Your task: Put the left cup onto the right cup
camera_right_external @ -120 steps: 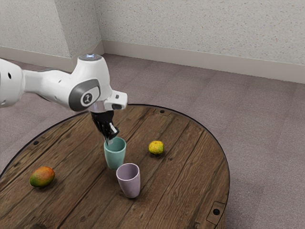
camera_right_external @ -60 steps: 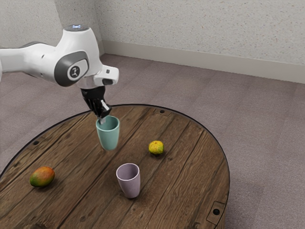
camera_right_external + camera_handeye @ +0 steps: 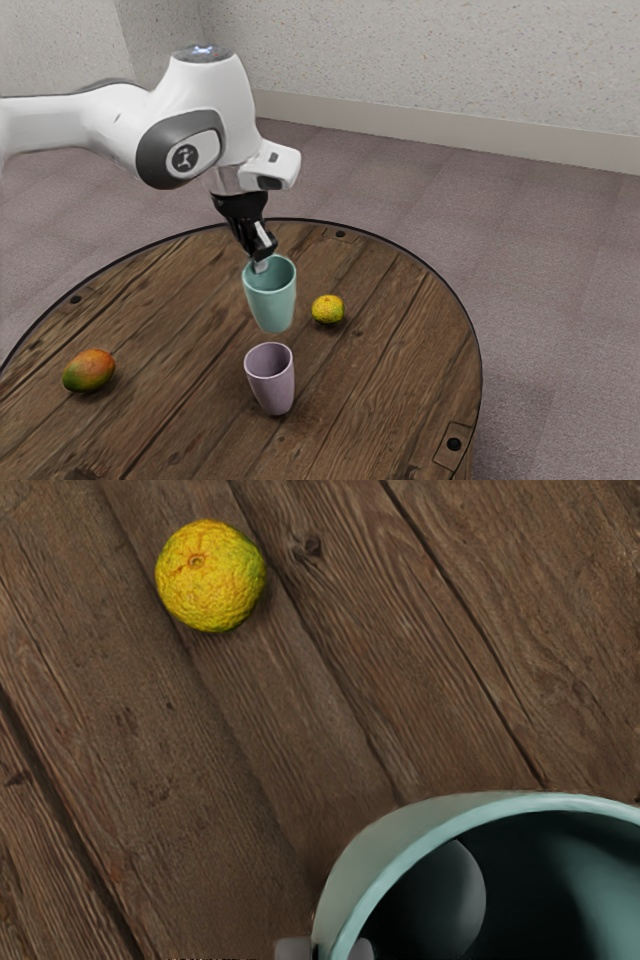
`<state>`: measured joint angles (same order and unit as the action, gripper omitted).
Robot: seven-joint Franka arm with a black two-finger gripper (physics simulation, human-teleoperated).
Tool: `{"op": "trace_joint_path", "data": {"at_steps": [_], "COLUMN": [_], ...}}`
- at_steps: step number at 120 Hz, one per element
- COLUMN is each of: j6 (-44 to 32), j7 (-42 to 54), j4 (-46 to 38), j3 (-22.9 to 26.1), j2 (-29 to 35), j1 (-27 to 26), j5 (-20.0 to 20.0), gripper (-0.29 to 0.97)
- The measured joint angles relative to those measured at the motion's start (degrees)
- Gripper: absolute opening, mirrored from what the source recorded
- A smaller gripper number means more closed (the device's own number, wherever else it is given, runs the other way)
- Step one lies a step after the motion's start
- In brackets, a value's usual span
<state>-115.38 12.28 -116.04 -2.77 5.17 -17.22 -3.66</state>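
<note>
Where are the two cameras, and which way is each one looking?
Exterior view: beside the arm, high up, looking down across the round wooden table; shows the white arm and black gripper holding the teal plastic cup by its rim.
Wrist view: on the hand, looking down at the planks past that cup; grey bits at its rim may be the hand's.
Shared: teal cup, bumpy yellow fruit, table.

Aloft and nearly upright, teal cup (image 3: pixel 270 295) over the upright lilac cup (image 3: pixel 270 377)
</note>
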Motion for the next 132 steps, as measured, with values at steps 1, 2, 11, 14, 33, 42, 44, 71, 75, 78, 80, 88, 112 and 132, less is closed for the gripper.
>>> {"op": "trace_joint_path", "data": {"at_steps": [1,2,11,14,33,42,44,71,75,78,80,88,112,132], "j6": [0.0,0.0,0.1,0.1,0.1,0.0,0.0,-0.5,-0.5,-0.5,-0.6,-0.7,-0.9,-1.0], "j7": [0.0,0.0,-0.3,-0.4,-0.9,-1.2,-1.2,-1.7,-1.7,-1.8,-1.8,-1.9,-2.1,-2.3], "j4": [-0.2,-0.4,-2.3,-3.0,-6.2,-7.0,-7.1,-7.9,-7.9,-7.9,-7.9,-7.6,-6.2,-5.6], "j3": [0.1,0.1,0.6,0.7,1.3,1.8,1.9,2.0,2.0,2.0,2.0,2.0,2.7,2.8], "j2": [0.2,0.3,1.6,1.9,2.8,2.9,2.9,2.8,2.7,2.6,2.5,2.2,0.5,-0.7], "j1": [-0.1,-0.2,0.4,0.6,1.5,1.5,1.5,2.8,3.1,3.3,3.5,3.6,3.0,3.1], "j5": [0.0,0.0,0.3,0.4,1.0,1.3,1.4,1.7,1.7,1.7,1.7,1.7,1.7,1.7], "gripper": [-0.11,-0.11,-0.11,-0.11,-0.11,-0.11,-0.11,-0.11,-0.11,-0.11,-0.11,-0.11,-0.11,-0.11]}}
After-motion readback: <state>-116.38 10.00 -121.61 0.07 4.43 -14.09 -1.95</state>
